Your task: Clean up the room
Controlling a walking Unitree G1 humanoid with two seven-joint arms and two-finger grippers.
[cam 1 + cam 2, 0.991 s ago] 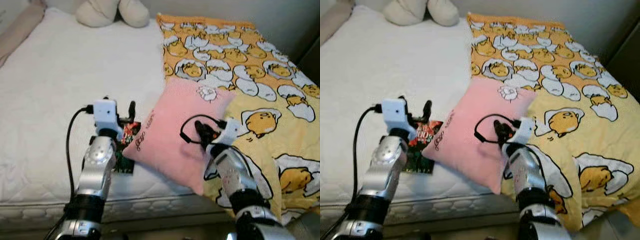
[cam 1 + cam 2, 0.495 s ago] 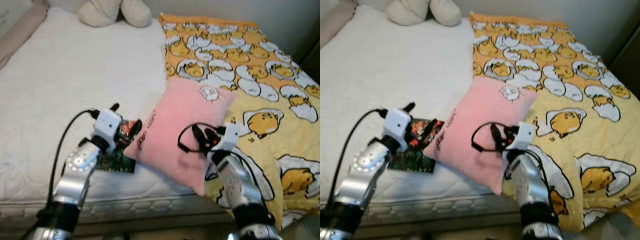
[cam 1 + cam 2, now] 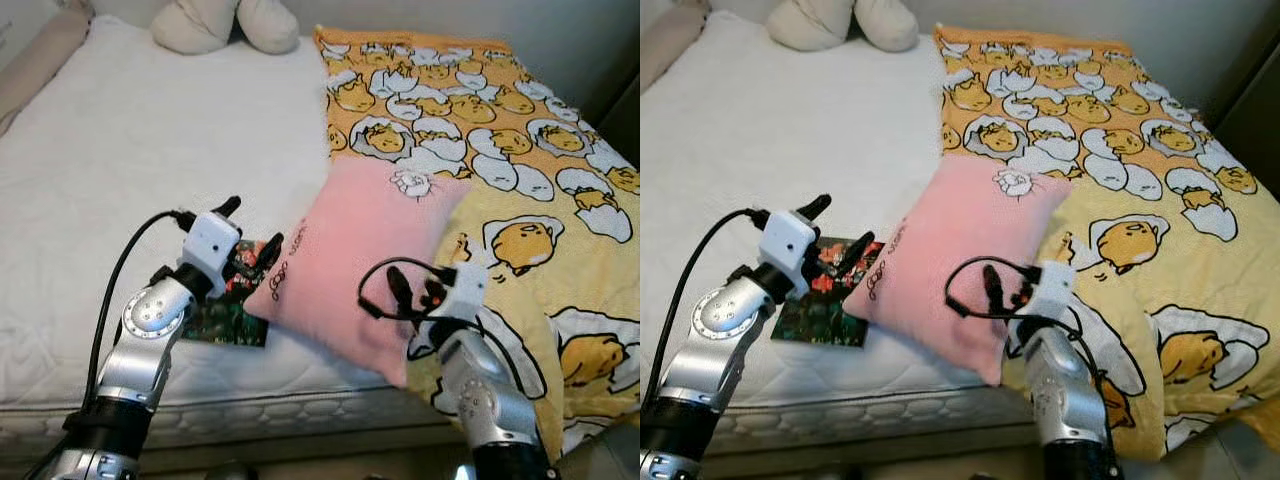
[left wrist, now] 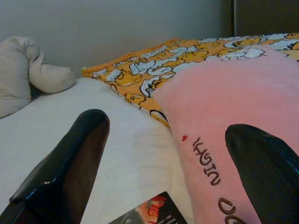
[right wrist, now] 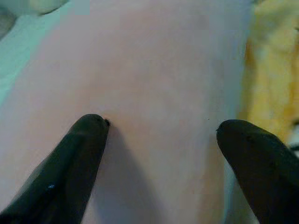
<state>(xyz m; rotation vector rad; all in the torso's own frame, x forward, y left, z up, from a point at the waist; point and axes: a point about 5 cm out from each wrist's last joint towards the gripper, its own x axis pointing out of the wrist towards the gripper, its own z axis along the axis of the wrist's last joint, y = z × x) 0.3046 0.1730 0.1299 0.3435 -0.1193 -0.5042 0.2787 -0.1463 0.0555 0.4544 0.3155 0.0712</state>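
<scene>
Lying diagonally, pink pillow (image 3: 360,255)

One pink pillow (image 3: 355,265), one dark printed booklet (image 3: 228,318), one yellow patterned blanket (image 3: 500,150) and one cream plush toy (image 3: 225,25) are lying on one bed (image 3: 130,150); two robot hands, left hand (image 3: 250,232) and right hand (image 3: 412,293), are reaching in.

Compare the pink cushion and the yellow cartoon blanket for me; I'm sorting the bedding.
The plump pink square cushion is plain with small dark lettering; the flat yellow-orange blanket is covered in cartoon egg prints. The cushion sits at the mattress's front edge; the blanket spreads along the bed's right side. Both lie on the bed, the cushion overlapping the blanket.
</scene>
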